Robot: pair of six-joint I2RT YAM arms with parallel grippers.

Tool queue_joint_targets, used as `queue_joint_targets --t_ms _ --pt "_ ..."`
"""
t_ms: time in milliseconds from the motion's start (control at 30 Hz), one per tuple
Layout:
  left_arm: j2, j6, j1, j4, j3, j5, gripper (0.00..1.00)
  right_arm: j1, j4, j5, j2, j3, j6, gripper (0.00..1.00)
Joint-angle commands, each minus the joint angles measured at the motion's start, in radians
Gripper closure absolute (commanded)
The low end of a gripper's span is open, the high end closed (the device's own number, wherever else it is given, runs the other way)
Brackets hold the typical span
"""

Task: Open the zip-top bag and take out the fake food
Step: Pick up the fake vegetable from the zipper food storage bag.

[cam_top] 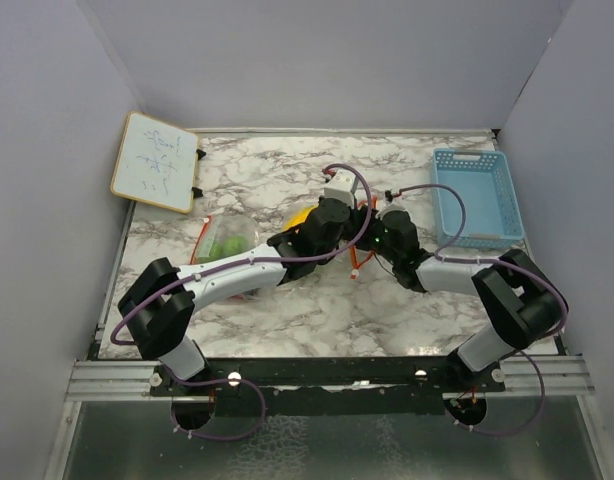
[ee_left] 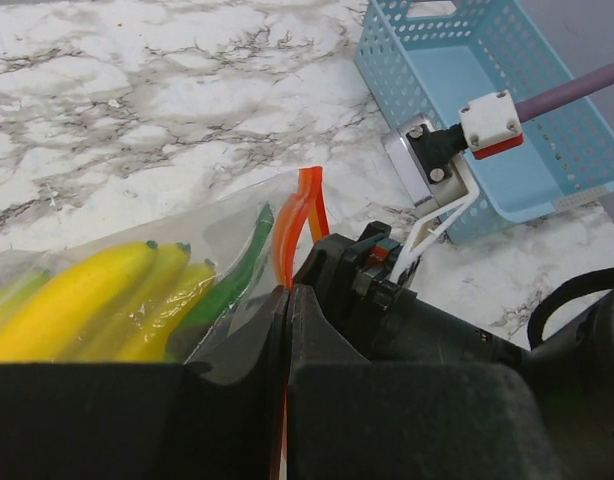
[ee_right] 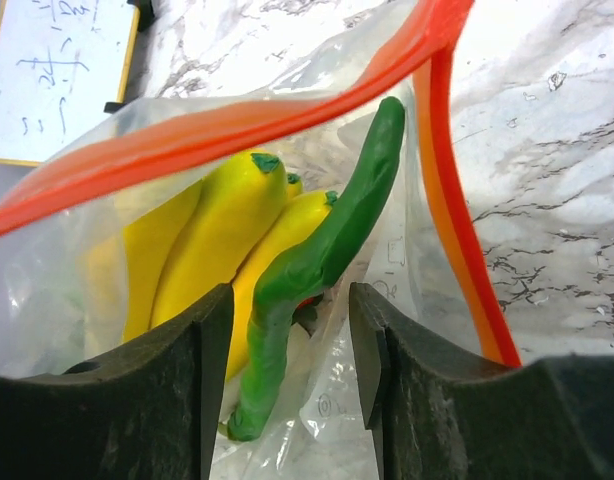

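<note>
**Item 1. Zip-top bag** (ee_left: 222,235). It lies on the marble worktop (ee_left: 137,110), left of centre, with its mouth towards my right arm (cam_top: 457,270). The orange zip strip (ee_right: 187,140) is parted and the mouth gapes.

**Item 2. Fake food.** All of it is inside two bags. The banana bunch (ee_right: 217,230) and the green bean piece (ee_right: 332,235) sit at the mouth. More green shows through the film of the second bag, at the left, too blurred to name.

**Item 3. My left end effector** (ee_left: 287,298). The jaws are closed, pinching the bag's edge at the zip strip and lifting one lip.

**Item 4. My right end effector** (ee_right: 290,310). The jaws are apart at the mouth, straddling the bean piece's lower end. I see no clamp on it.

**Item 5. Method (my judgement).**
- Keep the left pinch firm and high so the mouth does not sag.
- Ease the right jaws further along the bean, clear of loose film.
- Close on plastic only.
- Draw out along the bag's length, not across the strip.

**Item 6. Pose.** My left arm (cam_top: 227,272) is stretched forward and inward, raised, with the wrist at centre. My right arm is folded at the elbow, its wrist turned leftward to meet the left. The blue basket (ee_left: 397,95) stands at the worktop's right, apart from the bag.
</note>
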Motion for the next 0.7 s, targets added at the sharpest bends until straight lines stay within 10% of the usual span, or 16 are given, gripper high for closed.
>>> queue_joint_targets --t_ms 0,233,667 --pt "-0.006 -0.016 -0.025 0.022 -0.007 0.058 1.00 -0.002 0.094 -0.010 0.066 0.055 -0.020 0.50" --pt "0.002 -0.004 -0.025 0.015 0.000 0.040 1.00 -0.006 0.169 -0.086 0.062 0.008 -0.018 0.78" --pt "0.050 -0.002 -0.007 0.002 0.023 0.036 1.00 -0.006 0.081 -0.106 -0.209 -0.157 -0.055 0.96"
